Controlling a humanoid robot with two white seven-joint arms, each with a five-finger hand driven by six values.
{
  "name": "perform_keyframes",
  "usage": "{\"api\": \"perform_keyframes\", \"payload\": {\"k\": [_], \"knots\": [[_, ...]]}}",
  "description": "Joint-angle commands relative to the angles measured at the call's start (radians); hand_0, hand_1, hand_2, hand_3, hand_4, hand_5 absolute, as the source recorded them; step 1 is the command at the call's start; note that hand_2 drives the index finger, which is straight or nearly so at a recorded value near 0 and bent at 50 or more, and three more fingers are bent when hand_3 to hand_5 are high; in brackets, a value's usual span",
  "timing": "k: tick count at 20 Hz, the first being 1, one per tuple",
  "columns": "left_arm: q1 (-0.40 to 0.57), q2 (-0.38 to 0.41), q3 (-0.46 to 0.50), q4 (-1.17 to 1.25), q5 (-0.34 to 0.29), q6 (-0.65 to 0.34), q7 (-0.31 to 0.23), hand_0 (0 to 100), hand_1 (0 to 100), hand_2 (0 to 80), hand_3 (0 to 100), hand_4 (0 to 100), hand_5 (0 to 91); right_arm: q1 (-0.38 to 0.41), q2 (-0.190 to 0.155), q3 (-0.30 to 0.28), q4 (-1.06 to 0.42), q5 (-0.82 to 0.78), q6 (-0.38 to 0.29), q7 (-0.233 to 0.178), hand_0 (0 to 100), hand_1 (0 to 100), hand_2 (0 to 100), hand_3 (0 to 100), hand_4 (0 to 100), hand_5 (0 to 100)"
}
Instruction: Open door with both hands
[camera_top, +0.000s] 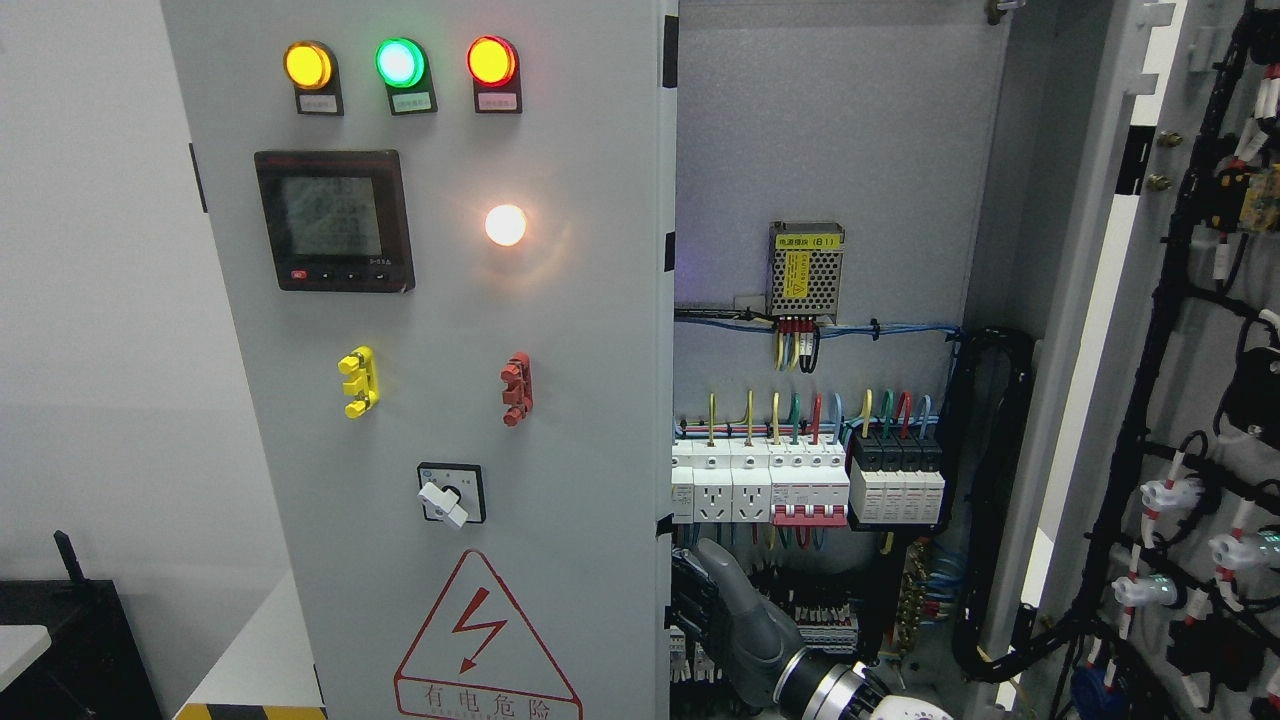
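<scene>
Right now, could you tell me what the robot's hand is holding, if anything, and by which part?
The right hand is behind the left door at its free vertical edge, low down; no grip can be seen.

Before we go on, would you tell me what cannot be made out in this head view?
- Right hand: whether it grips the left door; the door's edge hides the contact.
- Left arm: out of frame.
- Lamp labels: too small.
- Warning sign: cut off at the bottom edge.
- Right door: cut off at the right edge.
</scene>
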Motion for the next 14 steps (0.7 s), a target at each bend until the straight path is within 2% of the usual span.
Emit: {"api": "perform_keyframes", "payload": {"k": [1, 9, 14], "knots": [[0.001, -0.021, 0.000, 0.000, 0.000, 0.000, 0.000, 0, 0, 0.0, 0, 3, 0.0, 0.007, 0.001, 0.001, -0.014, -0.005, -0.002, 0.022, 11, 0, 0, 0, 0, 0], [0.001, -0.021, 0.000, 0.000, 0.000, 0.000, 0.000, 0, 0, 0.0, 0, 3, 0.0, 0.024, 0.001, 0.013, -0.039, -0.048, -0.002, 0.024, 11, 0, 0, 0, 0, 0], [0.001, -0.021, 0.000, 0.000, 0.001, 0.000, 0.000, 0, 0, 0.0, 0, 3, 0.0, 0.032, 0.003, 0.015, -0.039, -0.048, -0.002, 0.057, 11, 0, 0, 0, 0, 0]]}}
